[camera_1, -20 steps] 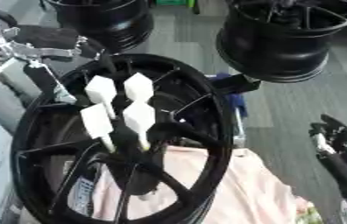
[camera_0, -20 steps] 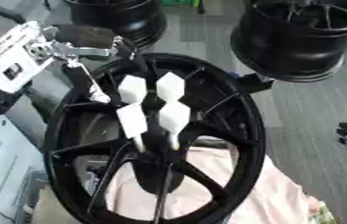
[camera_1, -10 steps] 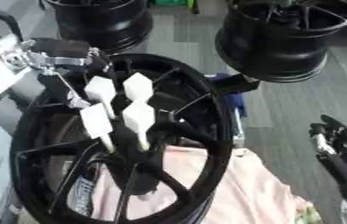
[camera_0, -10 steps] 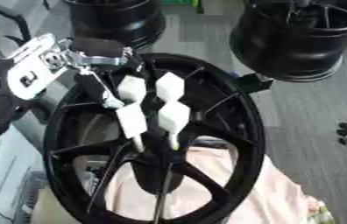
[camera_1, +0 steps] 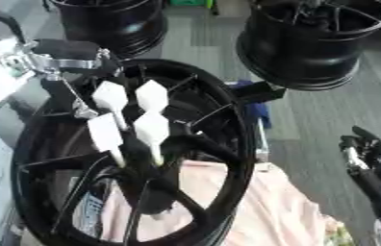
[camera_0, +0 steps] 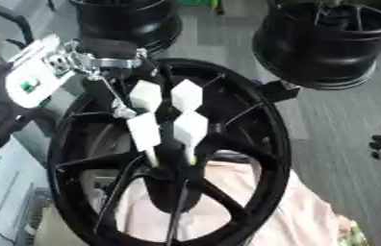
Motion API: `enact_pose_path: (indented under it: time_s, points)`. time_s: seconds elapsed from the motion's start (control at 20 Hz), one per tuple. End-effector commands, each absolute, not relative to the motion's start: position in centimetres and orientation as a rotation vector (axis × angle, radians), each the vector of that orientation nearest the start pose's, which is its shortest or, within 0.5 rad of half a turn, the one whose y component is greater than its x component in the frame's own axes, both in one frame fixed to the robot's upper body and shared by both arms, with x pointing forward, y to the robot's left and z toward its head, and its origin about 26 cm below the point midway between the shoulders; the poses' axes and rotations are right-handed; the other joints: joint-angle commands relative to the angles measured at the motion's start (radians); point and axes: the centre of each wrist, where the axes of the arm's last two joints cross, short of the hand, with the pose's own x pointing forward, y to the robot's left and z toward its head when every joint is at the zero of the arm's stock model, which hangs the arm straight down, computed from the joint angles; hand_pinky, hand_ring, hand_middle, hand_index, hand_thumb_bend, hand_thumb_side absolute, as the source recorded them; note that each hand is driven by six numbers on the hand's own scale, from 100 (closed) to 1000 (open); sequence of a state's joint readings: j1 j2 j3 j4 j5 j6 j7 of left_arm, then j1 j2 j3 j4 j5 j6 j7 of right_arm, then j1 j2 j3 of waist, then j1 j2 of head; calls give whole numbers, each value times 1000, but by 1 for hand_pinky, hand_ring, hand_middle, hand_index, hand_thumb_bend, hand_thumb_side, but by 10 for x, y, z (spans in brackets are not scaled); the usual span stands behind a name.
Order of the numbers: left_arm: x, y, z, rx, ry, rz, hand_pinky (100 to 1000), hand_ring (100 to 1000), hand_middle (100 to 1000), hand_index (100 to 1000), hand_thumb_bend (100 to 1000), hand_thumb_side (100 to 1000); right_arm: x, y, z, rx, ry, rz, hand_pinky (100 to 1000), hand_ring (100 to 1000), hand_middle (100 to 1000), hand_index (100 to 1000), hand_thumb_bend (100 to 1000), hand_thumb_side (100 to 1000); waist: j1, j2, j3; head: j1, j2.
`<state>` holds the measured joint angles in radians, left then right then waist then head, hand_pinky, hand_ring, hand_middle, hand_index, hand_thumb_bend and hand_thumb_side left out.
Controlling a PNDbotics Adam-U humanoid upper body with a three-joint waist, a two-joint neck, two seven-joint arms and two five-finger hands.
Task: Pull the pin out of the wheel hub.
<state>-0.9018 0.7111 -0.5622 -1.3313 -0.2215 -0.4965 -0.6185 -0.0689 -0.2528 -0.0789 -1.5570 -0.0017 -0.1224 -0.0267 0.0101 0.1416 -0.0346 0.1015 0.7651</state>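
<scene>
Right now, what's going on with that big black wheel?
The black wheel stands on a pink cloth with four white pins stuck in its hub. The robot's left hand reaches in at the wheel's upper left rim, just above the pins; none looks pulled out yet. Its right hand waits at the right edge.

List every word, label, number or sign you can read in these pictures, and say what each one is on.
No text can be read.
White plate on the left arm: a small green mark and dark spots, too blurred to read.
Wheel, white pins, pink cloth: no lettering visible.
Wheels behind: no lettering visible.
</scene>
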Motion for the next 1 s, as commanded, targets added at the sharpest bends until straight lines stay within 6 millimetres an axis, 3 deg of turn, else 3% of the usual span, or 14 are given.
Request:
enact_pose_path:
  time_s: [0.05,0.3,0.35,0.55,0.8,1.0]
  points:
    - [417,258,263,-179,1735,2828,647,420,369,550,100,164,294,-327,30,-283,-1764,159,807,800,734,894,100,495,0,-15,2,-2,5]
    - [404,276,303,-292,1867,2757,656,427,375,553,112,165,294,-327,29,-287,-1761,157,807,800,734,894,100,495,1,-18,7,-6,5]
    - [402,282,311,-330,1892,2747,663,439,385,564,152,163,294,-328,29,-289,-1760,156,807,800,734,894,100,495,1,-19,10,-7,5]
    - [399,333,330,-603,2033,2787,665,449,394,575,193,162,293,-329,29,-295,-1761,148,807,800,734,894,100,496,3,-21,20,-14,5]
    - [387,418,321,-990,2214,2922,666,455,402,586,215,162,293,-330,29,-304,-1761,139,807,800,734,894,100,496,4,-17,29,-20,5]
    - [371,481,292,-1293,2347,3052,667,467,415,599,249,160,294,-329,31,-303,-1767,140,807,800,734,894,100,496,8,-14,34,-20,5]
